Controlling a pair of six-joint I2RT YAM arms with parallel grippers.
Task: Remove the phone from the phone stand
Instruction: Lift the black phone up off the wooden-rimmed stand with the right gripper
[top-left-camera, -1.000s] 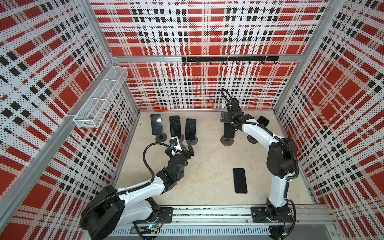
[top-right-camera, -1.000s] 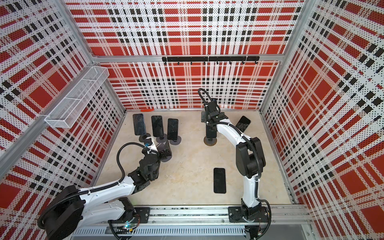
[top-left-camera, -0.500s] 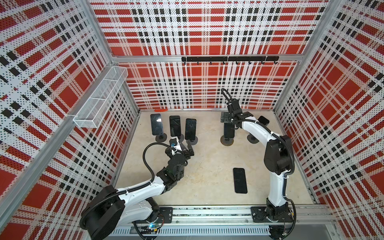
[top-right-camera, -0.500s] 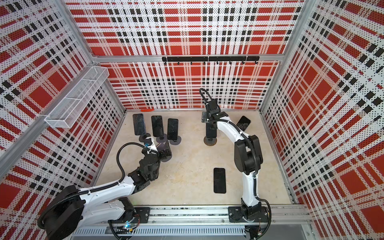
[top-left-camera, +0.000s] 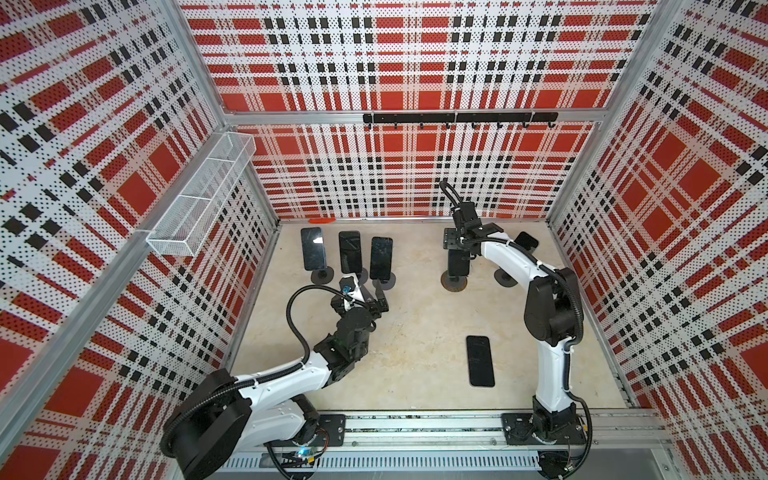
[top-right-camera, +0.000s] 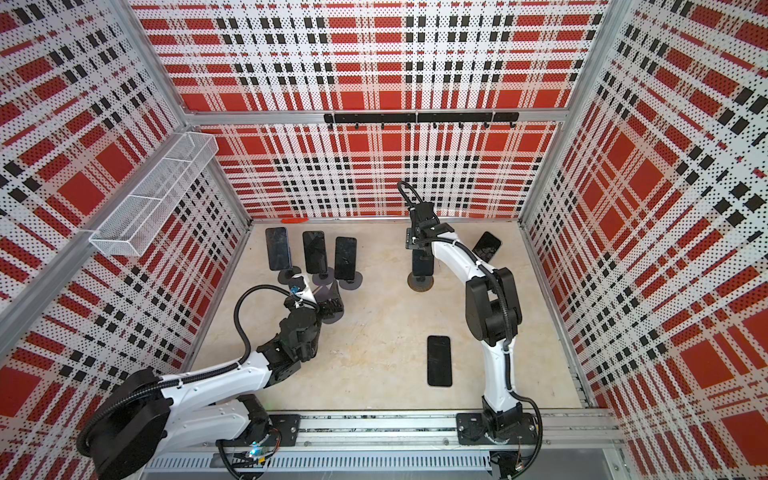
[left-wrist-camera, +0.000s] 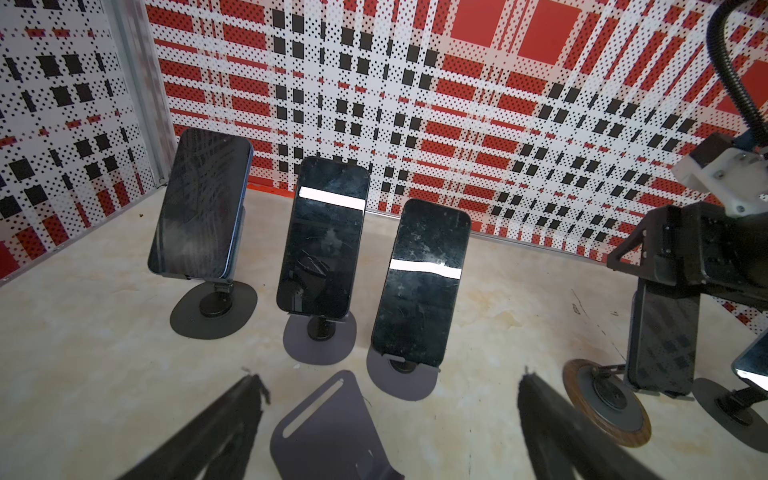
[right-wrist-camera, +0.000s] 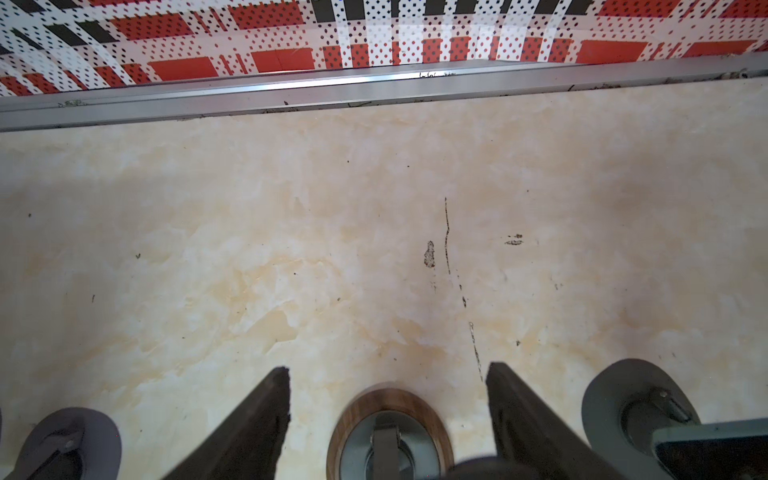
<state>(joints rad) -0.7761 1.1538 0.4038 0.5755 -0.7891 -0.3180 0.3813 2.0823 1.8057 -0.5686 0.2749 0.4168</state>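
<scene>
In both top views the right gripper (top-left-camera: 458, 249) is reaching down over the phone (top-left-camera: 457, 266), which is standing upright on the wood-rimmed phone stand (top-left-camera: 454, 284) directly beneath the fingers. The left gripper (top-left-camera: 378, 301) is hanging well apart from it, jaws wide and holding nothing. In the left wrist view the right gripper (left-wrist-camera: 665, 286) is straddling the top edge of the phone (left-wrist-camera: 660, 340), but whether its pads are pressing the sides I cannot tell. In the right wrist view the fingers (right-wrist-camera: 266, 415) are standing fairly wide apart with the phone stand (right-wrist-camera: 357, 409) showing between them, and the phone is sitting out of frame. A shallow pinch on that top edge is risking a slip, or is risking dragging the light stand along and tipping it. The neighbouring stand (right-wrist-camera: 623, 399) is sitting just beside one finger, so a sideways swing could clip it. Bare floor (right-wrist-camera: 291, 228) is lying open ahead of the fingertips as far as the wall rail (right-wrist-camera: 374, 83), and straight up looks free.
</scene>
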